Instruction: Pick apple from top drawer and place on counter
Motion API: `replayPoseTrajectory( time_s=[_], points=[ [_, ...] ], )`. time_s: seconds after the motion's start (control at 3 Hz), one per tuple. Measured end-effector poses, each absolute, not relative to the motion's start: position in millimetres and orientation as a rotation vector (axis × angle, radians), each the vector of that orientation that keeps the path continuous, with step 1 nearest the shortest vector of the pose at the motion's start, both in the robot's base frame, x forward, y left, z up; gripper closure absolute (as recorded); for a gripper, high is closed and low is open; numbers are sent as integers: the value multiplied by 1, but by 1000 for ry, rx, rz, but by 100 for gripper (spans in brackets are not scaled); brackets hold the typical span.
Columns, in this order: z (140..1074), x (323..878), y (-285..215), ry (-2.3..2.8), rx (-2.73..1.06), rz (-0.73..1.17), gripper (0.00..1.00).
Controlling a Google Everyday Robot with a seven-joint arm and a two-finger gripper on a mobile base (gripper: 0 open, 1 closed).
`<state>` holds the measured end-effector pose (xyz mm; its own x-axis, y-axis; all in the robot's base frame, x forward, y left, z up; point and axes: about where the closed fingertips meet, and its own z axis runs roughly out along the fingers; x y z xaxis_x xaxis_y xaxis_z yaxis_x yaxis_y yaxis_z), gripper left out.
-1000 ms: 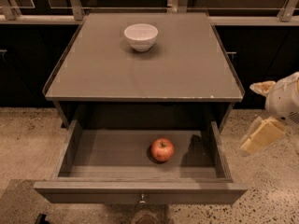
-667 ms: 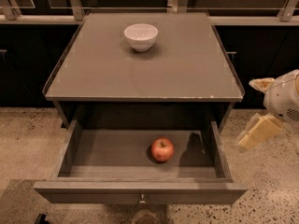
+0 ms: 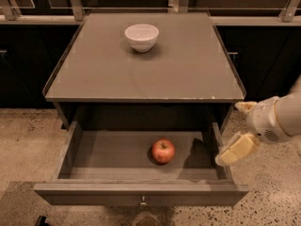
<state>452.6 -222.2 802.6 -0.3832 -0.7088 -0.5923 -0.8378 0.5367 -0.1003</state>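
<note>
Drawer point(image 3: 117, 192): pulled well out from under the tabletop point(image 3: 188, 69), so its inside is exposed from above.
Knob point(image 3: 142, 202): small, metal, set at the middle of the drawer front.
Apple point(image 3: 163, 150): lying on the drawer floor, slightly right of the drawer's middle, dimpled end turned up; touched by nothing.
Tool point(image 3: 230, 133): held just outside the drawer's right wall, near its front corner; jaws are spread apart and nothing is gripped.
Why held so: judged to be an approach pose, with the jaws opened ahead of a reach over the drawer's right wall toward the apple.
Bowl point(image 3: 141, 36): white, set at the far side of the tabletop, well behind the drawer. The strip of tabletop just above the drawer is left bare and is judged a fit drop spot.
Progress: apple not yet picked; placing not yet done.
Writing: no brand, label or text can be read on or around the drawer.
</note>
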Motion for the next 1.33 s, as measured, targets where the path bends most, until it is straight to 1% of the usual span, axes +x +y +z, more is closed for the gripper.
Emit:
replayPoseTrajectory(
  time_s=[0.33,0.67,1.33],
  points=[
    [764,467,-195,2182,-1211,364,0],
    [742,481,-172,2175,-1172,389,0],
    [739,486,-174,2170,-1135,391,0]
  ],
)
